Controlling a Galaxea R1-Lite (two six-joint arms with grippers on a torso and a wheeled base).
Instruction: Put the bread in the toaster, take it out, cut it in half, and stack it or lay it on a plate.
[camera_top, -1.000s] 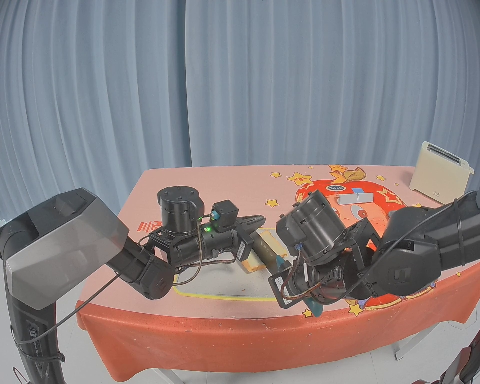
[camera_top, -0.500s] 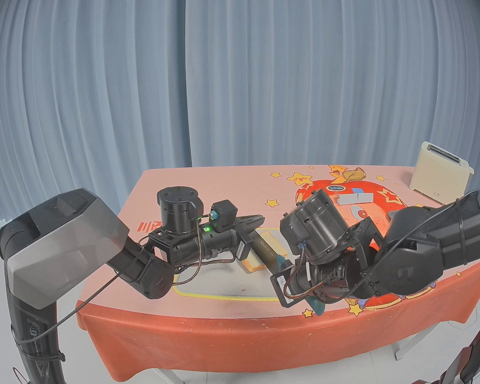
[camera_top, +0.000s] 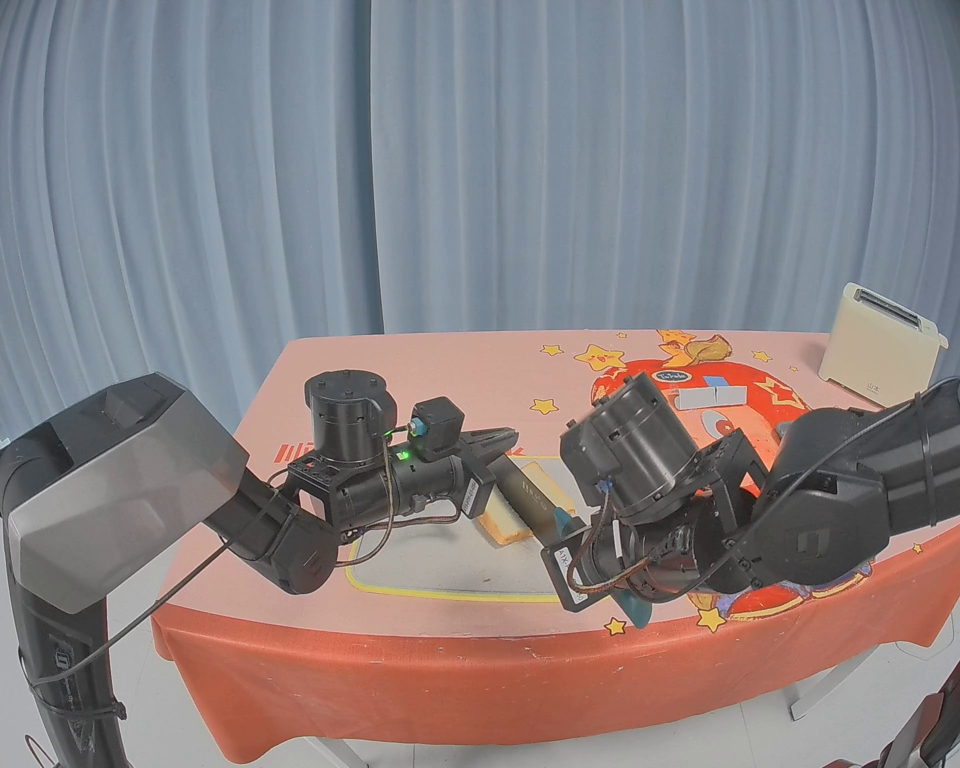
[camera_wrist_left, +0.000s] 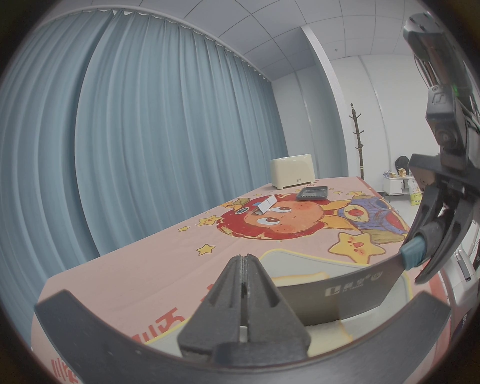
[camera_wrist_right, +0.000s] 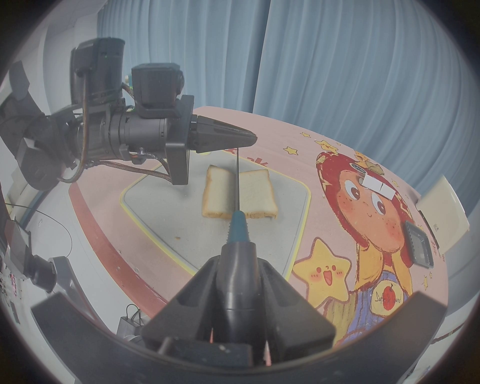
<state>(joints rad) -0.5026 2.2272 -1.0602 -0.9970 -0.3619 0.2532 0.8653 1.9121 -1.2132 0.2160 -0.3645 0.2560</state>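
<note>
A slice of bread lies flat on the grey cutting board near the table's front. My right gripper is shut on the teal handle of a knife. Its blade stands on edge across the middle of the slice. My left gripper is shut with nothing in it and hangs just above the far edge of the bread, close to the blade's tip. The cream toaster stands at the table's far right corner.
A dark rectangular tray lies on the cloth between the board and the toaster. Small grey blocks rest on the cartoon print. The table's front edge runs just below the board.
My left arm has drawn back a little to the left, away from the bread. The right wrist has shifted slightly, with the knife still over the slice.
</note>
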